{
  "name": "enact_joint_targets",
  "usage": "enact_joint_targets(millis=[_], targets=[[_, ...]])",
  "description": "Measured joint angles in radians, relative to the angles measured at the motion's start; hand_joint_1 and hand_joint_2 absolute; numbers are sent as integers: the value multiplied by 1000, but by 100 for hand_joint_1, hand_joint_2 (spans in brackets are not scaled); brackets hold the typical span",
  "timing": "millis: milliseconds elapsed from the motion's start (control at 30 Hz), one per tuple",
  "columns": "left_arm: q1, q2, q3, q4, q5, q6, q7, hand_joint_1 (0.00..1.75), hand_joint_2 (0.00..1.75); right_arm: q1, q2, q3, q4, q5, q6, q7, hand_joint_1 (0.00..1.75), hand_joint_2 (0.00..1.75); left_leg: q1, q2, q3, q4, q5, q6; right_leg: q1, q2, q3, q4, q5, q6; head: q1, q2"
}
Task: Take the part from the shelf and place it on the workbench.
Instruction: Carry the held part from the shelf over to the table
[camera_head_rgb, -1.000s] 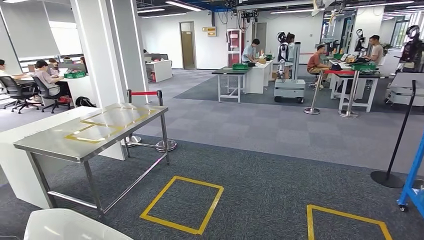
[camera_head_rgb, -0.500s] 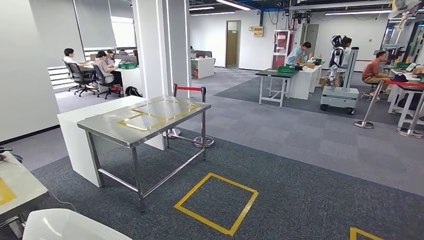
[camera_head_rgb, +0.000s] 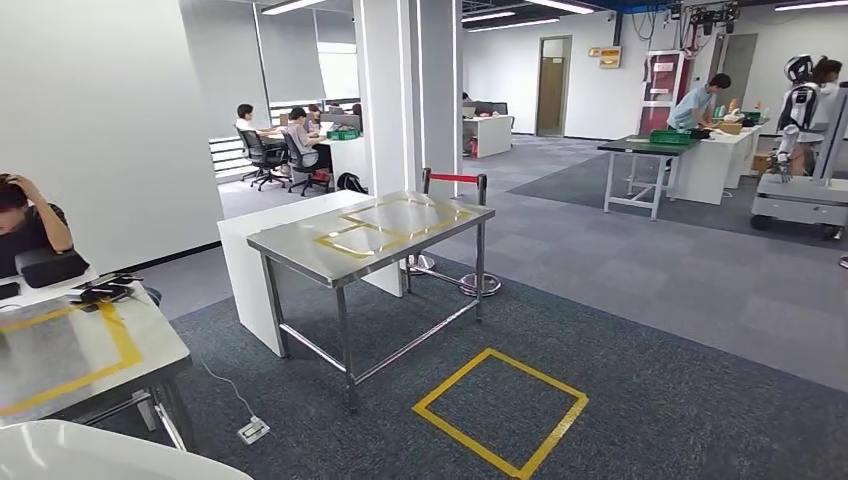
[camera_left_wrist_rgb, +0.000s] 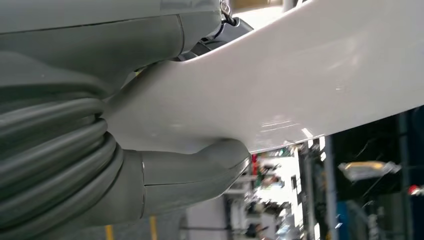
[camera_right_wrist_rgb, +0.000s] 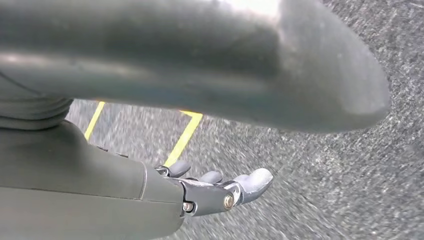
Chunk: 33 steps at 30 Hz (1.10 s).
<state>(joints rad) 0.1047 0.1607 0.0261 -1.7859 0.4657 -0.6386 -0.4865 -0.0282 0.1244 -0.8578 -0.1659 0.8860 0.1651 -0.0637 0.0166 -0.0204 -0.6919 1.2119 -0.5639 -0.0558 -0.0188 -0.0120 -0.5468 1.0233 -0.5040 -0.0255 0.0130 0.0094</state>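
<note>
The part is a large smooth white curved shell (camera_left_wrist_rgb: 310, 80). My left hand (camera_left_wrist_rgb: 165, 175) grips it, the thick grey thumb pressed against one face and the fingers wrapped over its edge. In the head view a corner of the white part (camera_head_rgb: 100, 455) shows at the bottom left. A steel workbench (camera_head_rgb: 300, 248) with yellow tape outlines on its top stands ahead, left of centre, a few steps away. My right hand (camera_right_wrist_rgb: 212, 192) hangs over the grey carpet with its fingers stretched out and nothing in it.
A second table (camera_head_rgb: 150, 345) with yellow tape stands close at the left, with a person (camera_head_rgb: 30, 225) seated behind it. A yellow square (camera_head_rgb: 500, 410) is taped on the carpet. A white pillar (camera_head_rgb: 405, 100) and a red-belt barrier (camera_head_rgb: 455, 180) stand behind the workbench. People work at far desks.
The camera has swung to the left: the steel workbench has shifted right in the picture, and the near table with the seated person has come into view. The white part stays in my left hand.
</note>
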Motion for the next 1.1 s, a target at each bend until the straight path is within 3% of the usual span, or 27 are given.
enact_joint_targets(millis=[33, 67, 100, 133, 200, 233, 267, 333, 367, 433, 500, 533, 567, 600, 667, 733, 800, 833, 867, 900, 933, 1000, 1067, 1100], targets=[[2, -2, 3, -3, 14, 4, -3, 175, 175, 2, 0, 0, 0, 1, 0, 1, 0, 0, 1, 9, -26, 59, -25, -2, 2, -17, 0, 0, -1, -1, 0, 0], [6, -4, 6, -5, 28, 8, -5, 175, 175, 3, 0, 0, 0, 1, -1, 2, 0, 0, 1, 12, -38, 91, -32, -3, 3, -33, 0, 1, -2, -2, 0, 0], [11, -6, 10, -8, 40, 12, -7, 175, 175, 3, 0, 0, 0, 1, -1, 2, 0, 0, 1, 15, -30, 83, -19, -4, 4, -48, 1, 1, -4, -2, 0, 0], [17, -7, 14, -12, 50, 15, -10, 175, 175, 3, 0, 0, 0, 0, -1, 2, 0, 0, 1, 22, -1, 35, 9, -3, 4, -62, 3, 2, -6, 0, 0, 0], [26, -9, 20, -22, 61, 18, -17, 175, 175, 1, 0, -1, 0, -2, -1, 0, 0, 0, -2, 64, 78, -104, 66, 6, 7, -88, 9, 5, -14, 7, 0, 0], [30, -11, 22, -27, 64, 18, -20, 175, 175, 1, 0, -2, 0, -3, -2, 0, 0, 0, -4, 81, 103, -151, 80, 12, 9, -98, 12, 7, -18, 13, 0, 0], [33, -12, 22, -32, 66, 18, -22, 175, 175, 0, -1, -3, 0, -3, -3, 0, 0, 0, -6, 90, 114, -173, 84, 20, 12, -108, 15, 7, -21, 19, 0, 0], [40, -16, 23, -40, 69, 19, -21, 175, 175, -3, -1, -5, 0, -4, -6, 3, 0, 0, -8, 70, 109, -177, 85, 33, 13, -130, 24, 3, -24, 30, 1, 0], [44, -18, 23, -44, 70, 21, -21, 175, 175, -6, -2, -5, 0, -4, -7, 3, 0, 0, -6, 57, 109, -179, 87, 38, 11, -125, 27, 4, -27, 37, 1, 0], [46, -24, 23, -52, 70, 26, -18, 175, 175, -8, -2, -6, 0, -6, -7, 1, 0, 0, 1, 34, 114, -186, 92, 50, 6, -69, 12, 48, -59, 50, 3, 0], [45, -32, 23, -59, 70, 32, -18, 175, 175, -6, -2, -6, 0, -6, -7, -1, 0, 0, 4, 11, 112, -186, 96, 57, 3, -4, -48, 172, -121, 56, 4, 0], [45, -35, 23, -61, 70, 34, -18, 175, 175, -4, -3, -6, 0, -6, -8, 0, 0, 0, 3, -3, 110, -185, 97, 58, 3, 6, -84, 239, -146, 56, 5, 0], [45, -38, 23, -62, 70, 36, -17, 175, 175, -3, -4, -6, 0, -5, -8, 2, 0, 0, 3, -18, 109, -184, 97, 58, 4, 9, -109, 283, -152, 56, 5, 0], [45, -39, 24, -64, 70, 37, -17, 175, 175, -1, -5, -7, 0, -3, -8, 7, 0, 0, 3, -33, 108, -183, 97, 58, 4, 10, -118, 288, -137, 55, 6, 0], [35, -38, 31, -69, 70, 43, -11, 175, 175, -1, -6, -7, 0, 1, -7, 14, 0, 0, 4, -63, 109, -180, 97, 55, 3, 25, -79, 183, -62, 50, 6, 0], [11, -30, 47, -74, 70, 59, -5, 175, 175, -2, -8, -7, 0, 3, -6, 15, 0, 0, 4, -90, 104, -176, 97, 44, 1, 71, -28, 56, -11, 44, 7, 0], [-18, -13, 68, -75, 73, 83, 8, 175, 175, -5, -8, -7, 0, 4, -5, 11, 0, 0, 5, -112, 95, -178, 102, 28, 3, 89, -14, 15, -7, 38, 6, 0], [-32, -2, 80, -73, 82, 97, 19, 175, 175, -7, -8, -7, 0, 4, -5, 9, 0, 0, 6, -124, 91, -182, 106, 19, 4, 76, -14, 12, -4, 32, 7, 0], [-47, 10, 93, -70, 95, 110, 31, 175, 175, -9, -8, -7, 0, 5, -4, 8, 0, 0, 8, -123, 87, -184, 109, 13, 4, 62, -11, 8, 0, 24, 6, 0], [-66, 23, 106, -64, 111, 121, 44, 175, 175, -10, -8, -7, 0, 5, -4, 8, 0, 0, 7, -102, 81, -177, 105, 9, 3, 48, -9, 4, 3, 15, 6, 0], [-89, 34, 118, -56, 127, 132, 56, 175, 175, -10, -8, -7, 0, 6, -4, 7, 0, 0, 6, -71, 68, -151, 88, 6, 2, 33, -7, 0, 7, 7, 5, 0], [-132, 46, 134, -37, 154, 149, 77, 175, 175, -9, -8, -8, 0, 6, -2, 7, 0, 0, 3, -4, 20, -44, 27, 2, 4, 3, -6, -3, 8, -2, 2, 0], [-153, 48, 142, -21, 168, 162, 90, 175, 175, -8, -8, -8, 0, 4, 0, 7, 0, 0, 3, 13, -29, 69, -21, -3, 7, -26, -6, -2, 7, -5, 1, 0], [-158, 48, 146, -15, 172, 167, 93, 175, 175, -8, -7, -9, 0, 4, 1, 8, 0, 0, 3, 15, -32, 84, -19, -3, 8, -40, -6, -2, 6, -5, 1, 0]])
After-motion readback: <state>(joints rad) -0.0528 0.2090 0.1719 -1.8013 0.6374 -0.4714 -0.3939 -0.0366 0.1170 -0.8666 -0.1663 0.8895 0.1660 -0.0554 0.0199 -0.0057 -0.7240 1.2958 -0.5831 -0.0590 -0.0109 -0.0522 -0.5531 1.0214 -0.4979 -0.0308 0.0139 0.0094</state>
